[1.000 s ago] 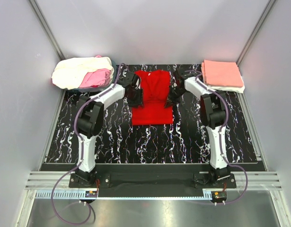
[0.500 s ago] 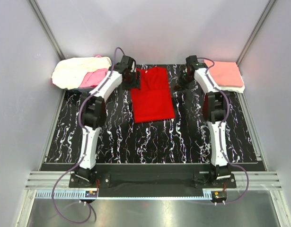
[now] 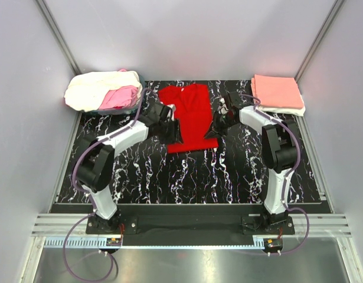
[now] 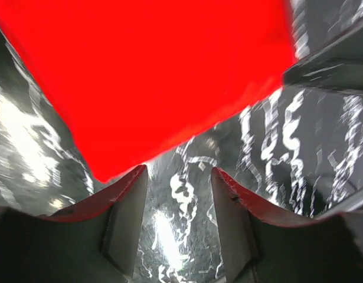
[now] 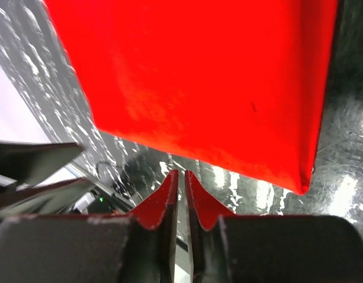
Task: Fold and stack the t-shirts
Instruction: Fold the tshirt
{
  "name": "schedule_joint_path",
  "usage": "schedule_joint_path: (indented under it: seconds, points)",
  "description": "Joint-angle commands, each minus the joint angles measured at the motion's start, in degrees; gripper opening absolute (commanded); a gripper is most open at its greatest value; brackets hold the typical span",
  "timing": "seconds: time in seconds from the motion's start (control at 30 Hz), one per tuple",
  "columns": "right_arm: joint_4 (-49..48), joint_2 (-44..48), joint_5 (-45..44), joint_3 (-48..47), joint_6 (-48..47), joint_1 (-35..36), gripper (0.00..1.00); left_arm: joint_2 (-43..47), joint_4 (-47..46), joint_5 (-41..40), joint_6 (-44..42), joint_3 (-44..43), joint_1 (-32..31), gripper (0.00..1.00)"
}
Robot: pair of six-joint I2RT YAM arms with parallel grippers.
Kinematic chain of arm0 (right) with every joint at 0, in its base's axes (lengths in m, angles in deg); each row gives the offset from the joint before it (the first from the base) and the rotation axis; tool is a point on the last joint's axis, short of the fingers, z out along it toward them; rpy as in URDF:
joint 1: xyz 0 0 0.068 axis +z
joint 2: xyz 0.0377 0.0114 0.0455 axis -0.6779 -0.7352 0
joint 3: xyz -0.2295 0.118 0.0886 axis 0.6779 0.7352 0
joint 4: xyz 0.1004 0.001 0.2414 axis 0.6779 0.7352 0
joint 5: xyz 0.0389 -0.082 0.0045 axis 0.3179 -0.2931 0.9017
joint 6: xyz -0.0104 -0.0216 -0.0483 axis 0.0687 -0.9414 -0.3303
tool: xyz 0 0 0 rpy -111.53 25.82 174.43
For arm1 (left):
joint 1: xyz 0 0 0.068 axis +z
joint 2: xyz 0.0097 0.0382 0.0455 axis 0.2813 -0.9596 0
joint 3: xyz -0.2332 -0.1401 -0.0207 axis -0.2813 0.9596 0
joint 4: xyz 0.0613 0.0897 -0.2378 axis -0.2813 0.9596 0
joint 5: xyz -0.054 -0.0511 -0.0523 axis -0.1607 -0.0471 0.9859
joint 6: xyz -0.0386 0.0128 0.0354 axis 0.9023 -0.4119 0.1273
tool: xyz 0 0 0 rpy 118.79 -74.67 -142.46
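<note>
Mid-fold: red shirt [image 3: 190,118] lies narrowed toward 12 o'clock on the worktop [image 3: 228,177], left hand [image 3: 173,132] open at its 8 o'clock edge, right hand [image 3: 213,128] pinched empty at 4 o'clock; next, likely, both grip near corners and fold away.

Bright red t-shirt [image 3: 190,118], spread flat, centred

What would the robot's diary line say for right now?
shirt: red t-shirt flat | left jaws: open, empty, at its left edge | right jaws: shut, empty, at its right edge | folded stack: far right | loose pile: far left
</note>
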Motion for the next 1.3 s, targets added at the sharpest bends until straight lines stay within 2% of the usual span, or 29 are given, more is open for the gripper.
schedule_joint_path:
  seconds: [0.0, 0.27, 0.43, 0.5, 0.63, 0.77, 0.97, 1.27]
  points:
    - [-3.7, -0.9, 1.4, 1.6, -1.2, -0.6, 0.14, 0.2, -10.0, 4.6, 5.7, 6.2, 0.3, 0.51]
    - [-4.6, -5.8, -0.1, 5.0, -3.6, -2.6, 0.10, -3.4, -11.8, 3.3, 4.7, 11.9, 0.3, 0.48]
    - [-7.5, -3.2, 1.2, 10.3, -3.5, -2.6, 0.07, -2.5, -12.4, 2.8, 4.1, 16.2, 0.3, 0.45]
    - [-7.1, -1.1, 0.9, 11.6, -3.5, -2.6, 0.07, 0.4, -10.8, 2.7, 4.1, 17.1, 0.3, 0.43]
    - [-5.5, 2.7, 0.3, 15.3, -3.3, -2.6, 0.08, 9.6, -7.7, 0.6, 4.5, 16.5, -0.1, 0.44]
    - [-3.6, 5.7, -3.1, 17.3, -3.3, -2.6, 0.09, 11.1, -5.0, -1.9, 3.2, 12.8, -0.1, 0.45]
    - [-1.2, 5.0, -2.1, 15.5, -5.4, -2.6, 0.15, 5.1, -6.7, -0.4, 4.7, 11.6, -1.9, 0.40]
    - [3.0, 9.4, -0.3, 10.6, -7.0, -2.5, 0.17, 3.2, -9.9, -4.3, 6.5, 17.7, -5.5, 0.39]
